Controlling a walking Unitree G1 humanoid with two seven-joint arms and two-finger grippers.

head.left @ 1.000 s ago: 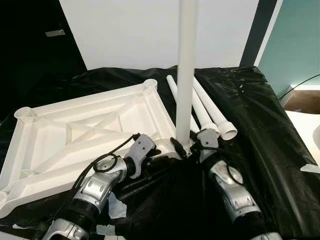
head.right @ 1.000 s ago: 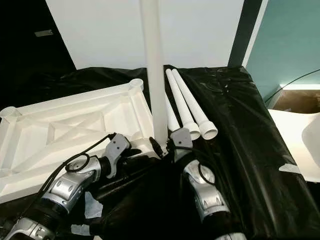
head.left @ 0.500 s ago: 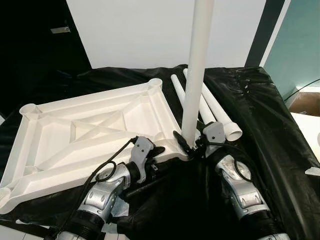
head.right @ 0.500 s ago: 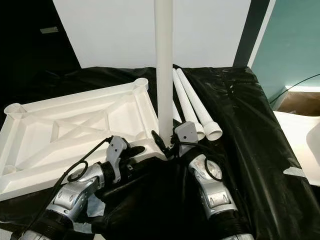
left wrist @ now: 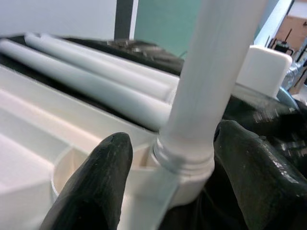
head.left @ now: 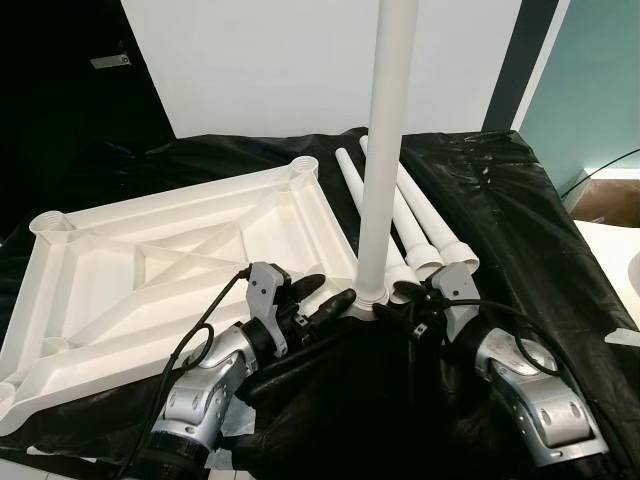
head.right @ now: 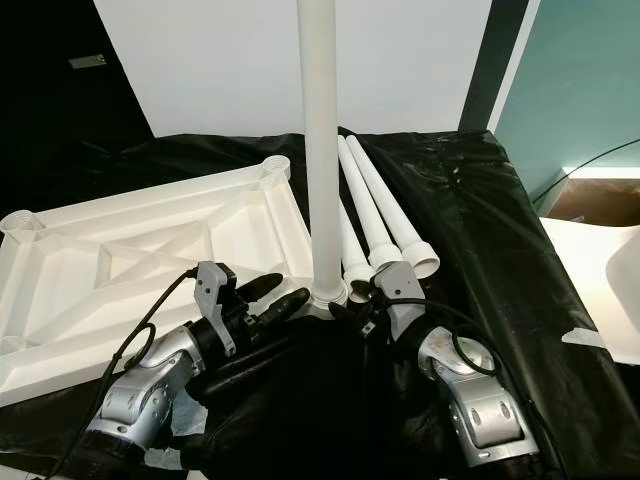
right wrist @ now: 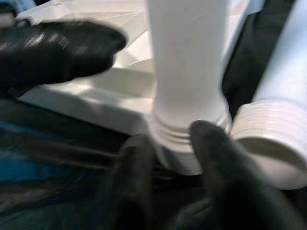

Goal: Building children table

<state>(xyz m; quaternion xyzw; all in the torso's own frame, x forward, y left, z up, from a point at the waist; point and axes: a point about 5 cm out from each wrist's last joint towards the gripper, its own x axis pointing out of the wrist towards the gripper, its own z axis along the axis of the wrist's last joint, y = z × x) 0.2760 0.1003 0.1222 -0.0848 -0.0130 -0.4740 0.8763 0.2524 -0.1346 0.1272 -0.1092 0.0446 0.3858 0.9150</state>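
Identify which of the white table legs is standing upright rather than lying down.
The leg standing in the near right corner socket of the upturned tabletop, between both end effectors. The other three legs lie flat on the black sheet.

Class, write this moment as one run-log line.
upright leg standing in corner socket of tabletop | left gripper open around leg base | right gripper at threaded base | spare legs lying beside

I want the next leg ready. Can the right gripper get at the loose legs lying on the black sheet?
Probably yes. The loose legs lie just beyond the right gripper, threaded ends toward it, nothing between. But that gripper is at the upright leg base, so it must move away first.
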